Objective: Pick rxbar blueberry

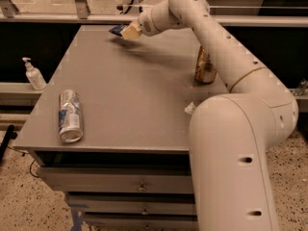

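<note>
The rxbar blueberry is hanging just above the table near its far edge, left of the middle, and is casting a shadow on the surface beneath. The gripper is clamping one end of it, with the rest of the wrapper sticking out to the left. With so shallow a bite, a quick swing of the arm risks the slick wrapper sliding free and dropping past the far edge. A gold-brown can is standing by the right edge, partly behind the arm. A white-and-blue can is lying near the front-left corner. Neither is showing its contents.
</note>
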Controlling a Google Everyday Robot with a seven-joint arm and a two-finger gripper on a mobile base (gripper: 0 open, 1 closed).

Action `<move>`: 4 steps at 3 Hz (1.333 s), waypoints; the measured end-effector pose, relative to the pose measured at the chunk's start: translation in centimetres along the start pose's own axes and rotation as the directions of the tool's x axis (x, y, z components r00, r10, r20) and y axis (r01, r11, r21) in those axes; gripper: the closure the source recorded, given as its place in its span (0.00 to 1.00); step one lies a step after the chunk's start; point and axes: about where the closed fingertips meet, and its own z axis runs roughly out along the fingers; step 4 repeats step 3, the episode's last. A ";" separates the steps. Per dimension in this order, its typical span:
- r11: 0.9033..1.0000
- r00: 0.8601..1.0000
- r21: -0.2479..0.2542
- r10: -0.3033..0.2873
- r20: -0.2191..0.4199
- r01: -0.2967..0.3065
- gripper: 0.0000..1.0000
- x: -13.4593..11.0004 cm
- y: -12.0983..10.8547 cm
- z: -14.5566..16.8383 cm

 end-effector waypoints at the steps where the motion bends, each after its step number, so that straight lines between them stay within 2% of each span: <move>1: 0.997 0.997 -0.078 -0.003 0.078 0.009 1.00 -1.4 2.0 -2.7; 2: 0.986 0.979 -0.166 0.011 0.204 0.023 1.00 -3.7 3.6 -6.1; 4: 0.982 0.975 -0.185 0.018 0.220 0.023 1.00 -4.1 4.2 -6.0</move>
